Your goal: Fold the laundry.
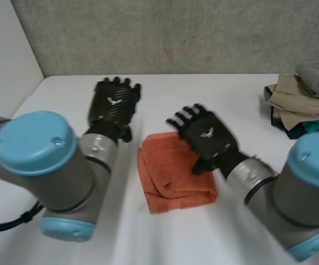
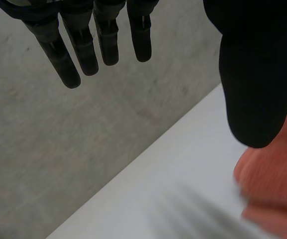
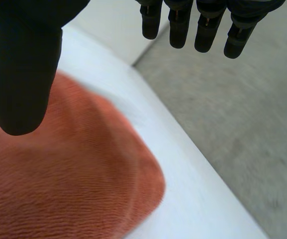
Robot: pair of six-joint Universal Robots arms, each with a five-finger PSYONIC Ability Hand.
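Head view: the folded orange towel (image 1: pixel 173 176) lies mid-counter (image 1: pixel 165 237), nearly square, its slightly longer side running away from me as far as I can judge. My right hand (image 1: pixel 206 138) hangs over its far right corner, fingers straight and spread, holding nothing. My left hand (image 1: pixel 114 102) is just beside the towel's far left corner, over bare counter, and a pile of folded laundry (image 1: pixel 300 102) sits at the far right edge. Left wrist view: my left hand (image 2: pixel 255 74) is slack and apart, fingers straight, with the towel (image 2: pixel 277 174) off to the thumb side. Right wrist view: my right hand (image 3: pixel 21 64) is likewise spread and empty, the towel (image 3: pixel 58 189) beneath palm and thumb; I cannot tell whether they touch. By my reckoning the right hand is the nearer, and any next fold starts from that corner.
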